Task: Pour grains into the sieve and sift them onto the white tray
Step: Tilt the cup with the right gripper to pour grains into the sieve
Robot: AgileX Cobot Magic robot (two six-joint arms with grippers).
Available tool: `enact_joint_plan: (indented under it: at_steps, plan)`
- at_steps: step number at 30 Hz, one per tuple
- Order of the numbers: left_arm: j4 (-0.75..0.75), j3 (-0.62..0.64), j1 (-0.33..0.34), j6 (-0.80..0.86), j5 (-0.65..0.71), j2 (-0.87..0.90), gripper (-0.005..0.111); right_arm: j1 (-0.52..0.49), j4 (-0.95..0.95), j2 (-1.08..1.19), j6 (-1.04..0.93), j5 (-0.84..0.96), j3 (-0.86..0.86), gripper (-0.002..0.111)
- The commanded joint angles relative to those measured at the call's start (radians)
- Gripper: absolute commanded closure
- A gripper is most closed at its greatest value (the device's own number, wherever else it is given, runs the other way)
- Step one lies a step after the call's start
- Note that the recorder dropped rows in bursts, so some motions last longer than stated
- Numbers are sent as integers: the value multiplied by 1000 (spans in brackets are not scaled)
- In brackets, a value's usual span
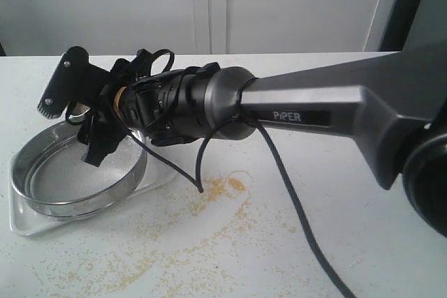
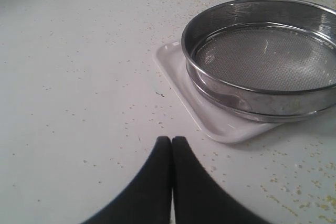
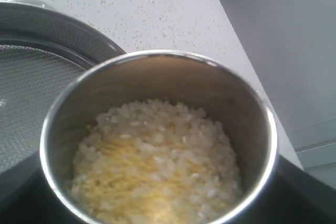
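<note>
One cup (image 3: pixel 173 77) of grains (image 3: pixel 157 166), grasped by the right gripper (image 1: pixel 87 113), hangs beside the sieve (image 3: pixel 47 30) rim; left gripper (image 2: pixel 171 140) clenched, empty.

Right arm (image 1: pixel 314 113) reaches across worktop (image 1: pixel 377 242) from right; fingers (image 1: pixel 59 85) spread wide above sieve (image 1: pixel 84 207). Sieve sits on white tray (image 1: pixel 24 218), left. Loose grains (image 1: pixel 223 186) scattered over worktop centre.
</note>
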Motion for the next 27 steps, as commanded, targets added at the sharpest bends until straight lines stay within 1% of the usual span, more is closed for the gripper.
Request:
enact_joint_plan:
  at_steps: [1,5,9,27]
  plan:
    - [-10,5,0,0,-1,-4,106,13,1,14,-83,31,-42,108]
    - [-10,5,0,0,-1,-4,106,19,1,31,-149,59,-67,108]
    - [-10,5,0,0,-1,-4,106,25,1,54,-271,71,-84,108]
    - [-10,5,0,0,-1,-4,106,25,-23,97,-616,125,-84,108]
